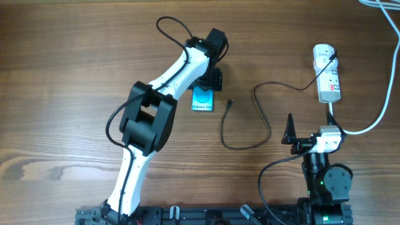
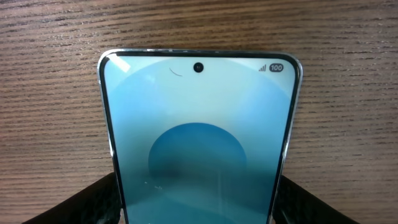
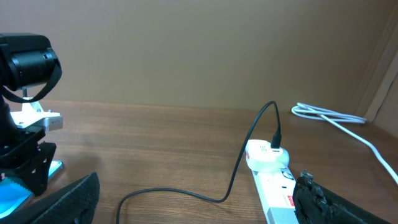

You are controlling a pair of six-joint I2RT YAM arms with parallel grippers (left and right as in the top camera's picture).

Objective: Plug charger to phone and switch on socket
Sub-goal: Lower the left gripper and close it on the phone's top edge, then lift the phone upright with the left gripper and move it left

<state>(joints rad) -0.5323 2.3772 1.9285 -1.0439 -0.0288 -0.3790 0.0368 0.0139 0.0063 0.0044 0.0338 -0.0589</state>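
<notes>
Overhead: the phone (image 1: 202, 100) lies near the centre, long axis near-to-far. The left gripper (image 1: 206, 86) has its fingers (image 2: 87, 205) astride both long edges; a firm clamp cannot be confirmed. The charger tip (image 1: 230, 101) lies just right of the phone. The right gripper (image 1: 292, 134), fingers wide apart, stands well apart.

Right gripper (image 3: 193, 208) agape, left arm (image 1: 174, 74) outstretched

Bright, even light; soft shadows.
</notes>
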